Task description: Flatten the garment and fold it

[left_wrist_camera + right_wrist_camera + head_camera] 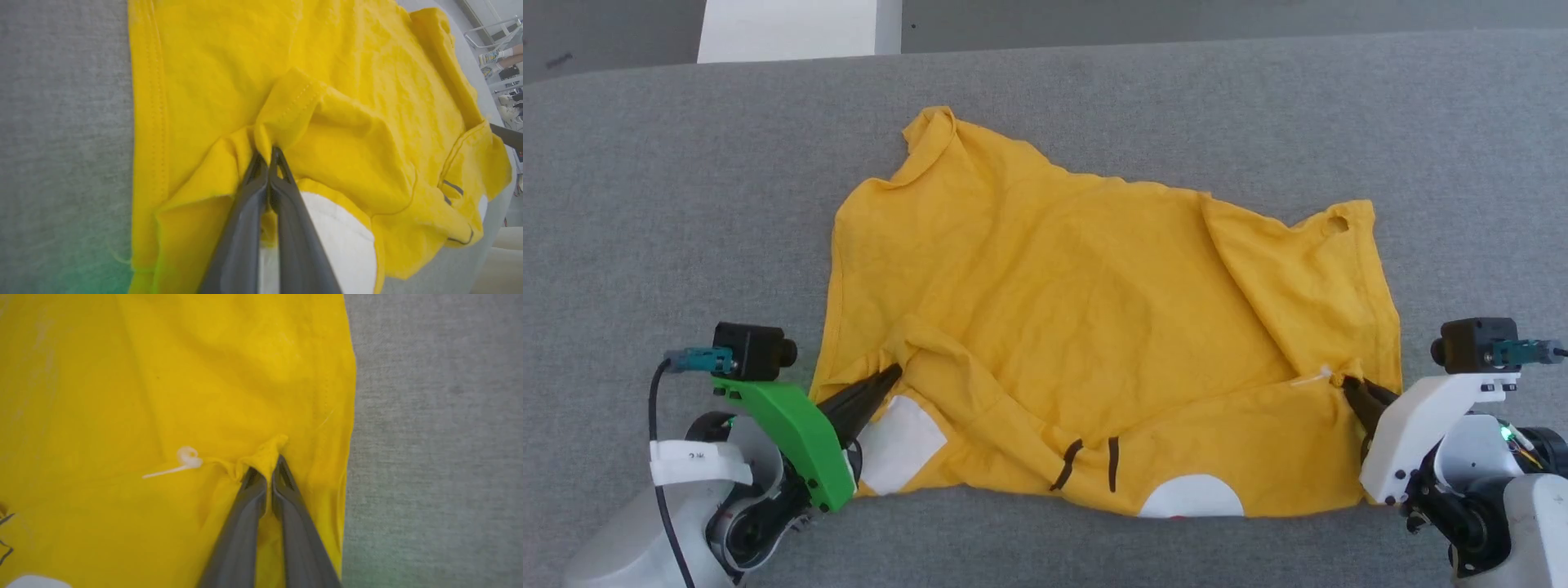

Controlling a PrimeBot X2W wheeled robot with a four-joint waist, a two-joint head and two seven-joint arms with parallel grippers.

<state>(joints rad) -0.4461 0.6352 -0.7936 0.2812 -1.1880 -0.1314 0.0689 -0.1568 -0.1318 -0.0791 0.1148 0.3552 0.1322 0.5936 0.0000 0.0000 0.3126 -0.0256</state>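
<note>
Wrinkles and 2 turned-over flaps show on the yellow shirt [1086, 327], which lies spread in the middle of the grey table [686, 204]. I think it is mostly flat but not folded yet. The left claw [894, 374] pinches a bump of shirt by its near-left corner. The right claw [1346, 382] pinches one by the right edge. Behind the table are grey floor [1176, 20] and a white block [788, 28].
</note>
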